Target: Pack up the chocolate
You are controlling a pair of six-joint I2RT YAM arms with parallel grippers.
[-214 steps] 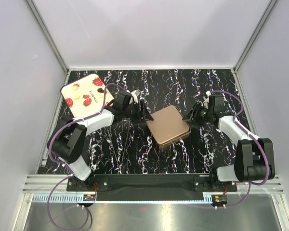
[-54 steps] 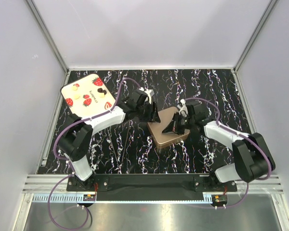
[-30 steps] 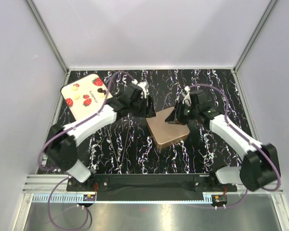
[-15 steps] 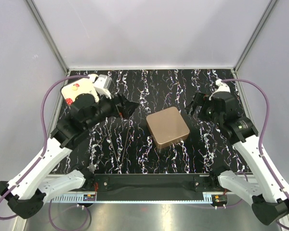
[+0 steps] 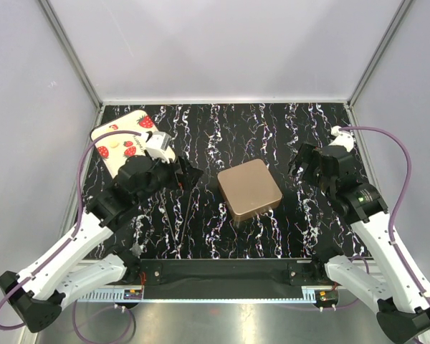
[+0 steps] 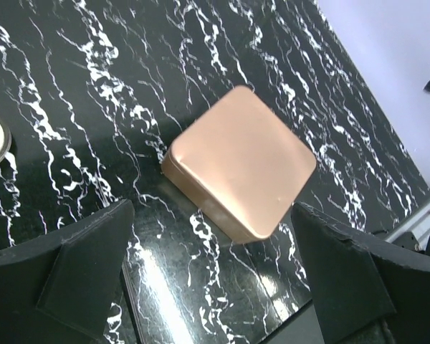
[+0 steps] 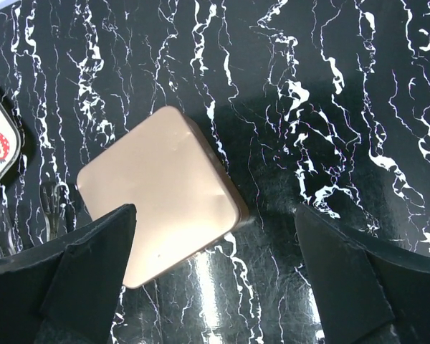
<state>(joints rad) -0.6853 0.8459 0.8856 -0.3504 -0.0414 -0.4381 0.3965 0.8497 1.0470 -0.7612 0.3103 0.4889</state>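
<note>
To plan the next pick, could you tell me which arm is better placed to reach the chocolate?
Left, probably: the left fingers hang near the tray holding the chocolate; the right fingers are beyond the box.

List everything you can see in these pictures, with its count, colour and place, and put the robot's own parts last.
tin: one, copper-gold, square, lid on, middle of the table.
tray: one, cream with red strawberry prints, far left corner, partly hidden by the left arm.
chocolate: a dark brown piece shows on the tray; the exact count cannot be told.
table: one, black with white veining.
cables: two, purple, one along each arm.
left gripper: black, open, left of the tin.
right gripper: black, open, right of the tin.
</note>
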